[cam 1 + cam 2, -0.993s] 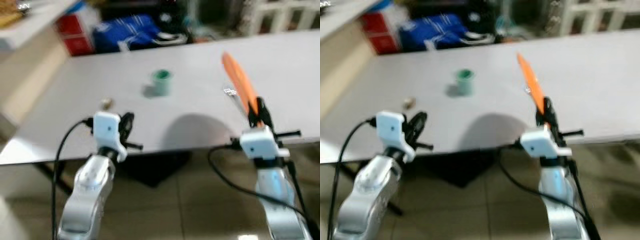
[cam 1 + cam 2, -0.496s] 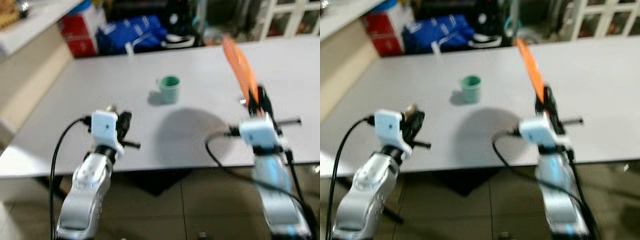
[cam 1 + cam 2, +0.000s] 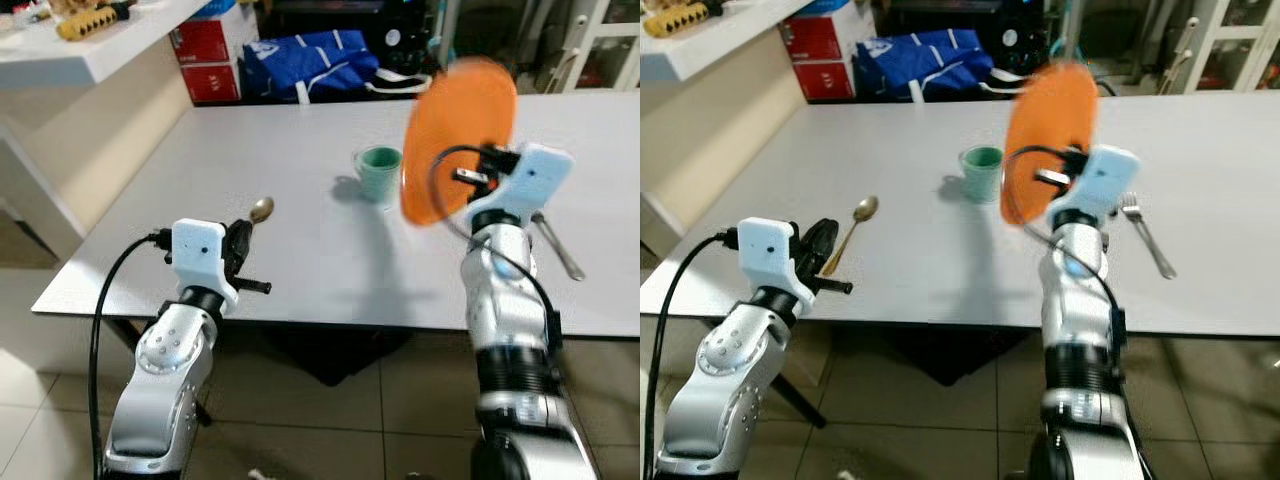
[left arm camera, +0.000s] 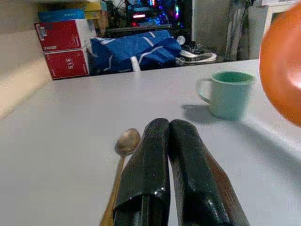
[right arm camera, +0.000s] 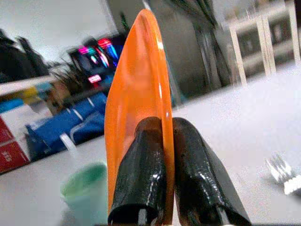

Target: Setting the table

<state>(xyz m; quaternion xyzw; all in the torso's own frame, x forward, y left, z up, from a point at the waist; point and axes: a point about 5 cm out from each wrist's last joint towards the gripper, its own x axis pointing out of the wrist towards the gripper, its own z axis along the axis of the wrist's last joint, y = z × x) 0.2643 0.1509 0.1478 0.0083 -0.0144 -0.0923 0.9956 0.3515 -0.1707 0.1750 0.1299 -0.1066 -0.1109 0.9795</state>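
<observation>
Above the worktop [image 3: 250,150]: orange plate [image 3: 457,140], clamped in my right pincer [image 5: 164,141]; left pincer [image 4: 168,136] clenched, empty; green cup [image 3: 378,172], contents unseen.

Even indoor light, soft tabletop shadows, plate [image 3: 459,140] motion-blurred

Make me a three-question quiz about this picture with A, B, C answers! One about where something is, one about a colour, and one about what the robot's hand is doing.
1. Where is the spoon?
A. In the cup
B. On the table, near the left gripper
C. On the floor

2. What colour is the cup?
A. Green
B. Red
C. Yellow

3. What is the right gripper doing?
A. Pinching the orange plate by its rim
B. Lifting the fork
C. Hanging open

Answers: 1 B, the spoon lies flat on the white table just ahead of that gripper. 2 A, the cup is green. 3 A, both black fingers squeeze the plate's edge, holding it up on its side above the table.
</observation>
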